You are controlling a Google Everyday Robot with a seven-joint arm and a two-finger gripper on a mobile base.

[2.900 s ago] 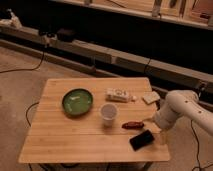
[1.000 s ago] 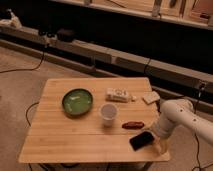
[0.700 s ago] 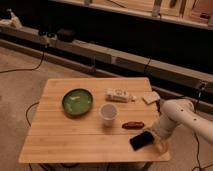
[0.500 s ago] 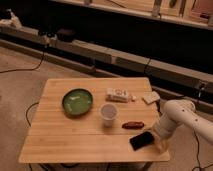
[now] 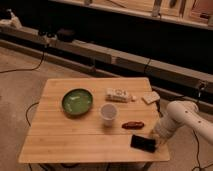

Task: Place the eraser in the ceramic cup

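- Camera view: gripper (image 5: pixel 157 137) is sitting at the table's (image 5: pixel 60 145) front-right corner, closed, prob. pinching the eraser's (image 5: pixel 142 143) right end; eraser is lying flat.
- Grasp step is going on; next is calling for a lift, then carrying over to the cup (image 5: pixel 108 113).
- Brown oblong (image 5: pixel 132 125) is lying between eraser & cup, so clear it; dish (image 5: pixel 77 101) & box (image 5: pixel 118 94) are sitting farther off.
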